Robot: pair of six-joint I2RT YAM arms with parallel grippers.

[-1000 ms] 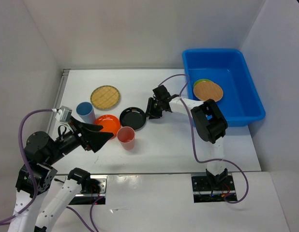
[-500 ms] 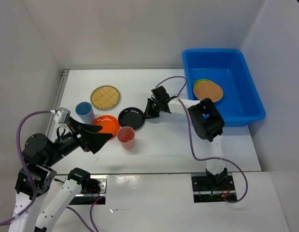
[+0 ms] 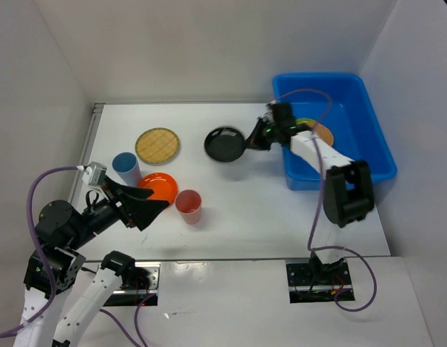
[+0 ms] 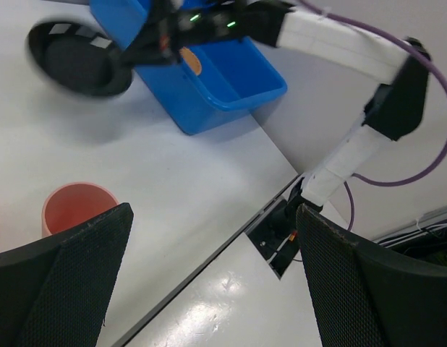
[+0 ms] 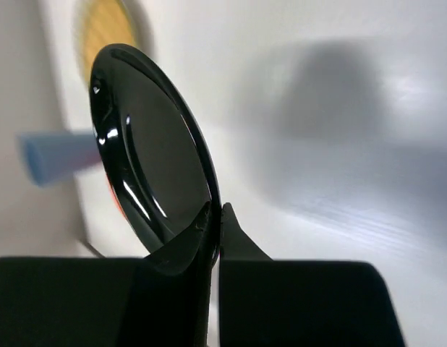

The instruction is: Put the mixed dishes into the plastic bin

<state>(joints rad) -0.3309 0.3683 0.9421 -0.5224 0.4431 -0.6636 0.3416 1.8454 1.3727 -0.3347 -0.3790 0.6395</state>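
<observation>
Surface: a white table (image 3: 267, 217), matte and lightly reflective, enclosed by plain white panels on the left, back and right. A glossy white strip at its near edge carries the two arm bases, and purple cables loop from them. Landmark: the plastic bin (image 3: 375, 155), a bright blue rectangular tub at the table's far right corner, against the right panel. Inside the bin lies a tan woven plate (image 3: 325, 134), partly hidden by the right arm, with a lime green plate (image 3: 303, 121) showing as an edge beneath it. Just left of the bin's left wall, the right gripper (image 3: 249, 140) has its fingers closed on the rim of the black plate (image 3: 225, 144). The plate is tilted, and its shadow falls on the table. Further left of the bin, near the back, a second tan woven plate (image 3: 158, 145) lies flat. Well left of the bin and nearer the arms stand the blue cup (image 3: 126, 168) and the pink cup (image 3: 189, 206), with the orange plate (image 3: 160, 186) between them. The left gripper (image 3: 160, 197) hangs over the orange plate, fingers spread wide and holding nothing.
</observation>
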